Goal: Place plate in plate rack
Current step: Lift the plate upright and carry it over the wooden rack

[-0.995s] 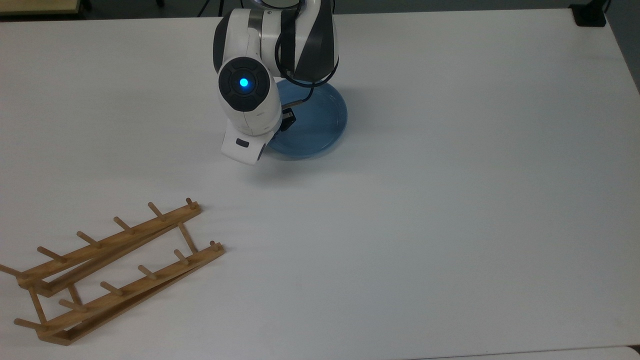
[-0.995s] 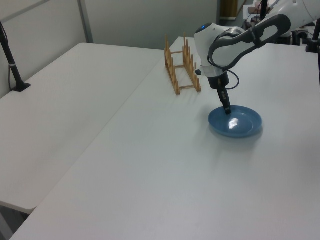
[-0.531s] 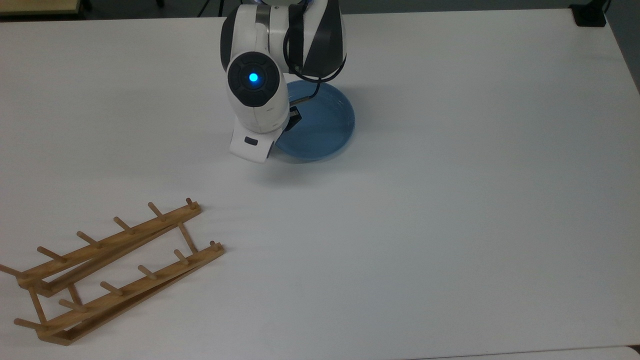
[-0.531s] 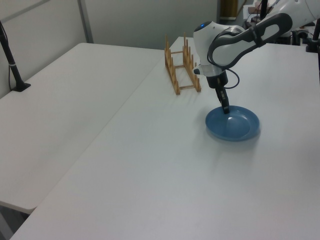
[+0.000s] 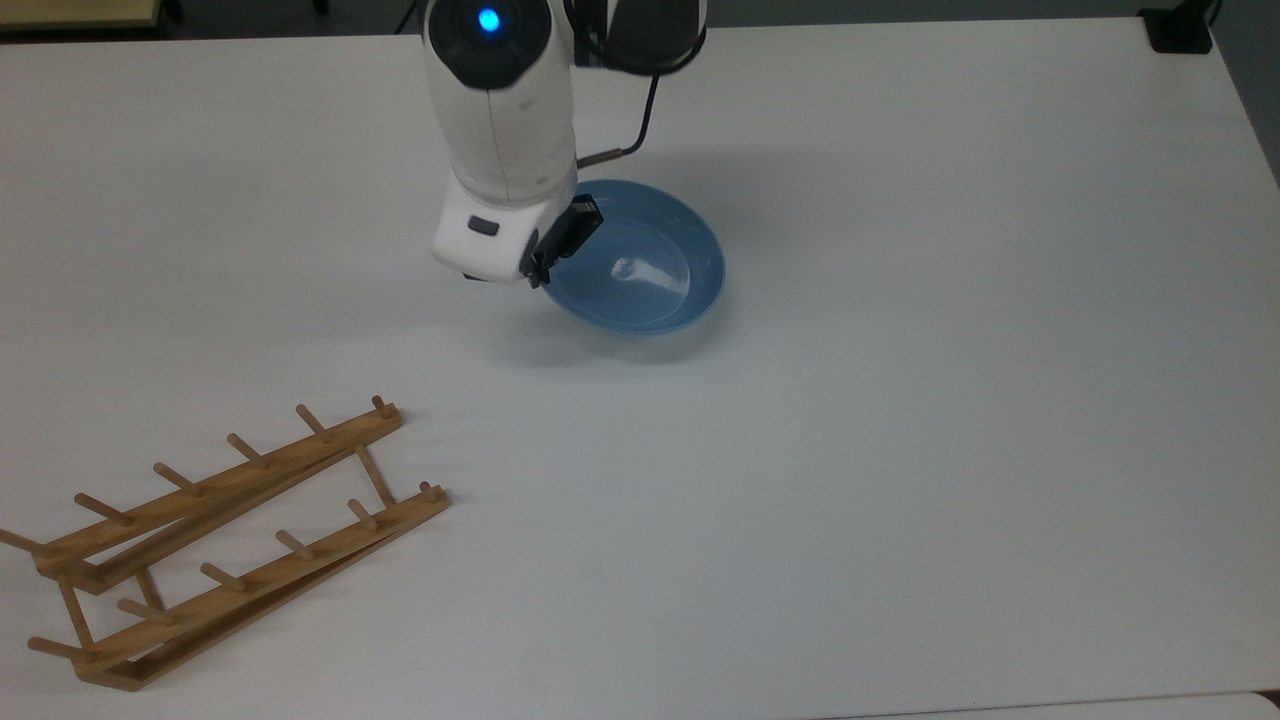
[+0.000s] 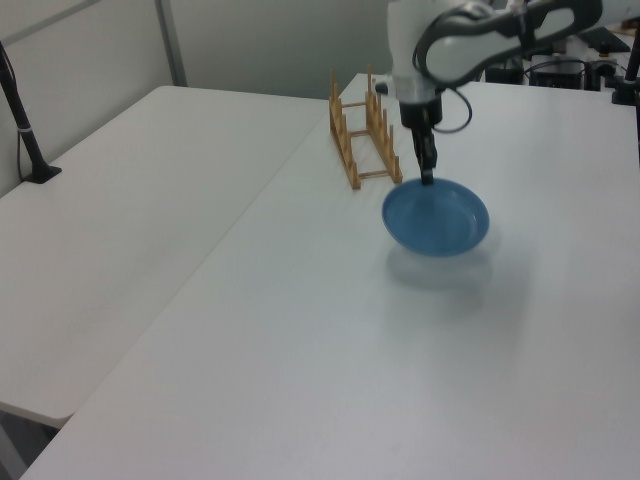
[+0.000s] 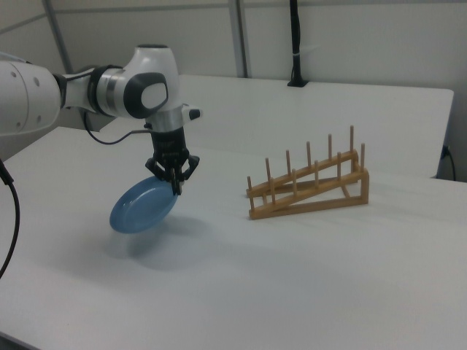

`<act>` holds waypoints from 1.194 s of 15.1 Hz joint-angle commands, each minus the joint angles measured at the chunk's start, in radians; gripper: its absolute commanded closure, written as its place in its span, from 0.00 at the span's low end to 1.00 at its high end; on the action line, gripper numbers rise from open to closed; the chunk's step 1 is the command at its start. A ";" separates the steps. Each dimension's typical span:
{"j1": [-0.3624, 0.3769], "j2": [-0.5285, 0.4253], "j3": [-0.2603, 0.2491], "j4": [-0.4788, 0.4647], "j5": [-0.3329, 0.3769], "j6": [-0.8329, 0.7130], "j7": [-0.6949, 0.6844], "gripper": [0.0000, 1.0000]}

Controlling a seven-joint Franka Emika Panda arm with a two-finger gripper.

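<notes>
The blue plate (image 5: 640, 262) (image 6: 436, 216) (image 7: 143, 206) hangs tilted above the white table, clear of the surface with its shadow below. My gripper (image 5: 560, 245) (image 6: 427, 178) (image 7: 176, 187) is shut on the plate's rim, the edge nearest the rack, fingers pointing down. The wooden plate rack (image 5: 220, 545) (image 6: 365, 130) (image 7: 310, 186) stands at the top view's lower left, some way from the plate, with nothing between its pegs.
The white table (image 5: 900, 450) stretches wide to the top view's right. A second table (image 6: 130, 220) adjoins at the left view's left, with a black post (image 6: 25, 135) on it. The same black post (image 7: 295, 44) stands behind in the right view.
The plate has left the table: my gripper has risen with its rim held, and the plate now hangs tilted, shifted slightly toward the rack.
</notes>
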 commanded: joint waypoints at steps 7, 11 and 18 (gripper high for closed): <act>-0.013 -0.019 -0.101 0.071 -0.069 0.324 0.073 1.00; -0.015 -0.016 -0.156 0.071 -0.225 0.526 0.269 1.00; -0.047 -0.011 -0.205 0.114 -0.701 0.593 0.816 1.00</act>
